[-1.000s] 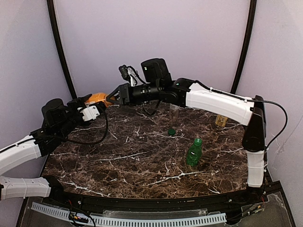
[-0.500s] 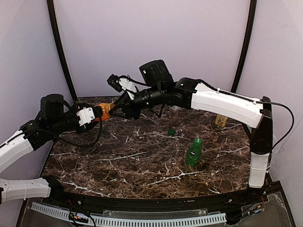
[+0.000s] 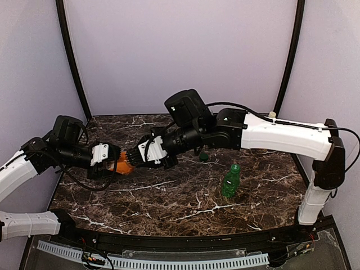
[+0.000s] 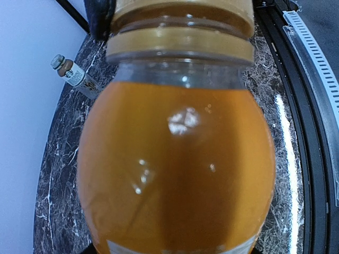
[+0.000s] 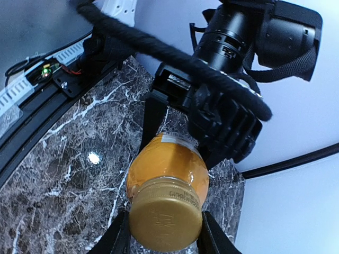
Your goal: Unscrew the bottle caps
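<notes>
An orange juice bottle hangs sideways over the table's left-middle, between my two arms. My left gripper is shut on its body, and the bottle fills the left wrist view. The tan-gold cap is still on the neck, with my right gripper shut on it and a black finger on each side. A green bottle stands upright right of centre with its bright green cap on. A loose dark green cap lies on the table under my right arm.
A small brown bottle with a white label and a pale cap stands near the purple back wall. My right forearm spans the back of the marble table. A black rail with a white strip edges the near side.
Both arms have brought the orange bottle from the back-left corner forward and down to the table's left-middle. The grips on body and cap are unchanged.
</notes>
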{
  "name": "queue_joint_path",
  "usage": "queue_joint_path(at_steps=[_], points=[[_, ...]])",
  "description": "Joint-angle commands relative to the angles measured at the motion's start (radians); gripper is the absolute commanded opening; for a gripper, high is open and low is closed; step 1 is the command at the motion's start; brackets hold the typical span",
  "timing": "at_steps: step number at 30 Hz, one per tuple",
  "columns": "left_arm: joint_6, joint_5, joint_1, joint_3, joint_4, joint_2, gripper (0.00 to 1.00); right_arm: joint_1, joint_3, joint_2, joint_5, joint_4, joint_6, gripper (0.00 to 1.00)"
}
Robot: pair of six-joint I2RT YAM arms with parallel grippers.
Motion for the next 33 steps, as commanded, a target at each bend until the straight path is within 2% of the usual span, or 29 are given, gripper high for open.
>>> queue_joint_path(at_steps=[1, 9, 16, 22, 33], points=[[-0.059, 0.204, -0.030, 0.046, 0.029, 0.005, 0.10, 0.036, -0.006, 0.046, 0.083, 0.087, -0.262, 0.00], [-0.053, 0.187, -0.030, 0.021, 0.046, -0.011, 0.09, 0.038, -0.020, 0.038, 0.126, 0.130, -0.240, 0.00], [-0.056, 0.176, -0.030, 0.007, 0.064, -0.021, 0.09, 0.041, -0.022, 0.036, 0.126, 0.173, -0.222, 0.18], [-0.056, 0.170, -0.030, -0.004, 0.066, -0.031, 0.09, 0.041, -0.018, 0.035, 0.139, 0.190, -0.200, 0.37], [-0.031, 0.116, -0.030, -0.007, 0.070, -0.038, 0.07, 0.042, -0.043, -0.006, 0.166, 0.228, -0.121, 0.61]])
